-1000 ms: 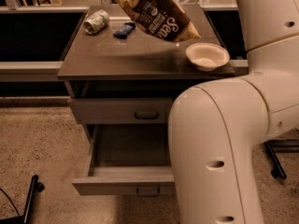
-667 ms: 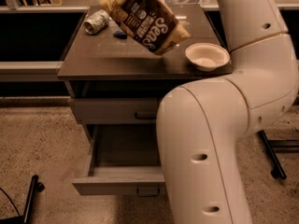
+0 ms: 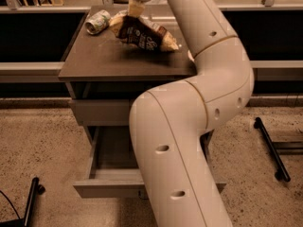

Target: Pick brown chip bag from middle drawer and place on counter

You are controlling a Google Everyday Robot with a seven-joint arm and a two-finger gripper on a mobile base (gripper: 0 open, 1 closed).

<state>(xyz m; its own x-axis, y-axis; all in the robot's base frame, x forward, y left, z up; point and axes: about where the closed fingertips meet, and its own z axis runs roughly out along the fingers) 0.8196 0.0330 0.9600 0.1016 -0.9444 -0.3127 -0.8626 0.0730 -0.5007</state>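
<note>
Dark-brown crinkled foil, cream-tan ends: the brown chip bag (image 3: 142, 33) is out of the drawer and over the back half of the counter (image 3: 109, 63), just right of a pale can (image 3: 97, 21) lying on its side.

Camera view, only one available:
- The gripper (image 3: 134, 12) is at the top edge of the view, above the bag's upper left part, reaching down at a slant. It is opening at the bag's bunched top edge.
- The bag slopes from the gripper down to the right. Its lower edge looks to be on or just off the slab; contact cannot be confirmed.
- The middle drawer (image 3: 111, 187) stands pulled out. The part of its floor in view is bare; the rest is hidden behind the arm (image 3: 189, 126).
- The drawer above (image 3: 97, 112) is closed.

Progress, as judged: pick done, carry done, bag over the target surface. Left: settle the bag flat, finish releasing it, lift the gripper away. The drawer remains open, though the task does not ask for closing.
</note>
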